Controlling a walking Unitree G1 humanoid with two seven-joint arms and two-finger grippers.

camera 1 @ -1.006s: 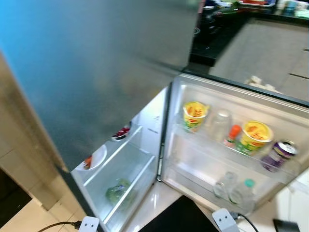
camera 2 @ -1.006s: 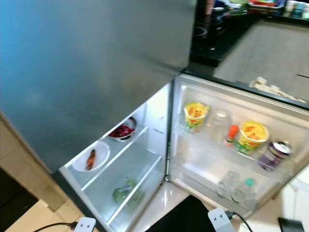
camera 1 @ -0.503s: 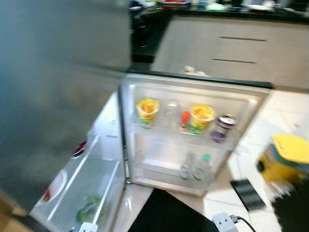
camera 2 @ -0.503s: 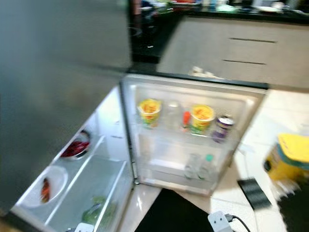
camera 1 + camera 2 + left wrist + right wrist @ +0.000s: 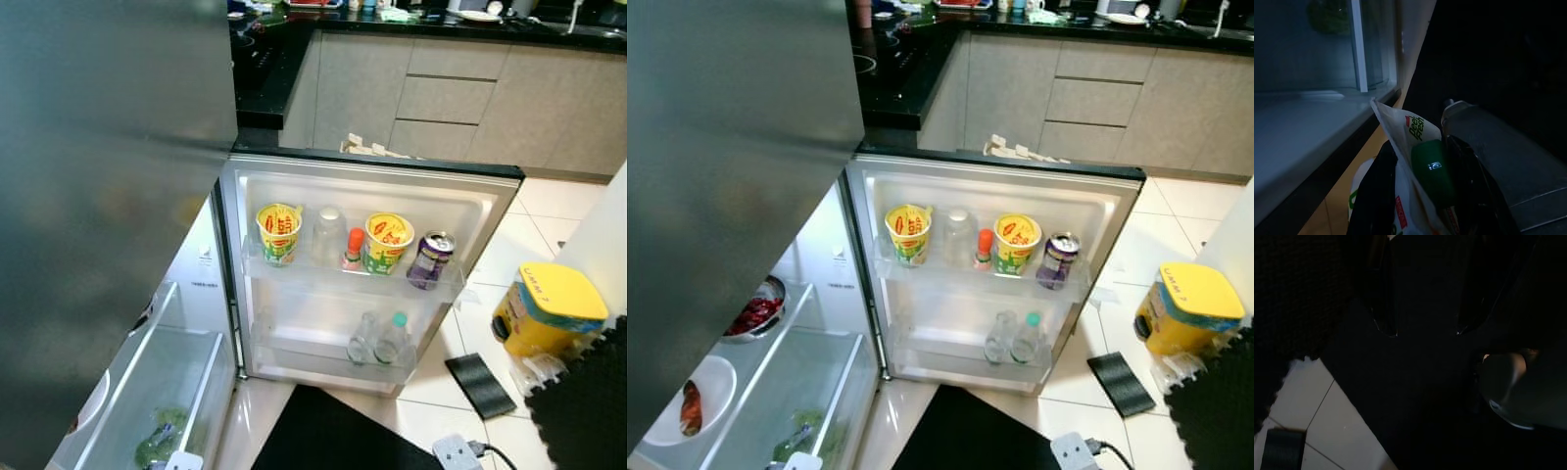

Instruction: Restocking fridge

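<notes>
Left wrist view shows the left gripper (image 5: 1418, 196) pinching a Peel Fresh packet (image 5: 1410, 147) low beside the fridge (image 5: 118, 147); since the head has swung rightward, the door shelf (image 5: 343, 279) now sits centred, right jaws spread.

A white packet (image 5: 1410, 142) held between the left gripper's (image 5: 1422, 196) black fingers is showing the words "Peel Fresh" in green and red lettering near its top edge. Dark lettering on the lid of a yellow tub (image 5: 545, 308) standing on the floor tiles is too small to read.
</notes>
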